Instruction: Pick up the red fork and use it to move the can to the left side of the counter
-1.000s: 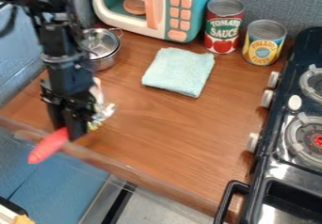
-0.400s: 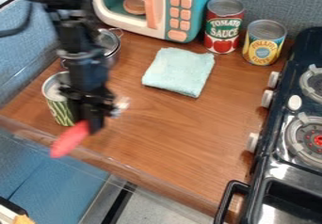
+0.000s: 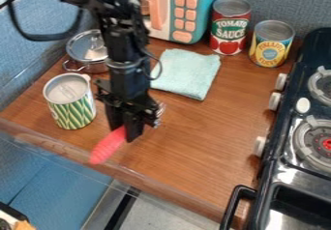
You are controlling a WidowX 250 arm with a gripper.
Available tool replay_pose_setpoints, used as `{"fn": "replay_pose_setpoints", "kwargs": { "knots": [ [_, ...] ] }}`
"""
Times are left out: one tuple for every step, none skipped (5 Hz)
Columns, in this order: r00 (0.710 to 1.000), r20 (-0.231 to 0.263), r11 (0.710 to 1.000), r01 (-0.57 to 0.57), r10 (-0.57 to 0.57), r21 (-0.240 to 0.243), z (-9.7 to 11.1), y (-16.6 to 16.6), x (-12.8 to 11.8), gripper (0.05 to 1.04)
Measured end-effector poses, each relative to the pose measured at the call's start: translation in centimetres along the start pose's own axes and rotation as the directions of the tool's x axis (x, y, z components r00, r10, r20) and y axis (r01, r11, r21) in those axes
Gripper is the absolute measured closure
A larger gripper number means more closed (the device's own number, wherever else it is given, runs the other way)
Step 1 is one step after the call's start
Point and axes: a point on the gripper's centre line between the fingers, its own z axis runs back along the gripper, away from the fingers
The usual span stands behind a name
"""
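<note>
- Red fork (image 3: 107, 146): clamped between the fingers of the gripper (image 3: 125, 130), handle slanting toward the front edge of the tabletop (image 3: 207, 132).
- Green-striped can (image 3: 73, 109): upright near the left corner, apart from the gripper.
- Metal pot (image 3: 88, 51): lidded, behind the striped can.
- Pale blue cloth (image 3: 188, 74): before the toy microwave (image 3: 184, 11).
- Red can (image 3: 230, 28) and yellow can (image 3: 271, 45): back edge.
- Black stove (image 3: 289, 98): right edge.

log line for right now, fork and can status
gripper: holding red fork | striped can: upright, left side of counter | contact: fork and can apart | lidded pot: behind can
</note>
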Motion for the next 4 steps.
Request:
{"fn": "replay_pose_setpoints", "kwargs": {
  "knots": [
    [0.999,-0.016,0.998,-0.048,0.048,0.029,-1.3,0.0,1.0,0.744],
    [0.993,-0.013,0.991,-0.113,0.114,0.070,-1.4,0.2,1.7,0.744],
    [0.988,-0.006,0.984,-0.154,0.155,0.089,-1.8,0.2,2.0,0.744],
    [0.991,0.003,0.985,-0.134,0.134,0.111,-2.1,-0.1,3.0,0.744]
  ]
}}
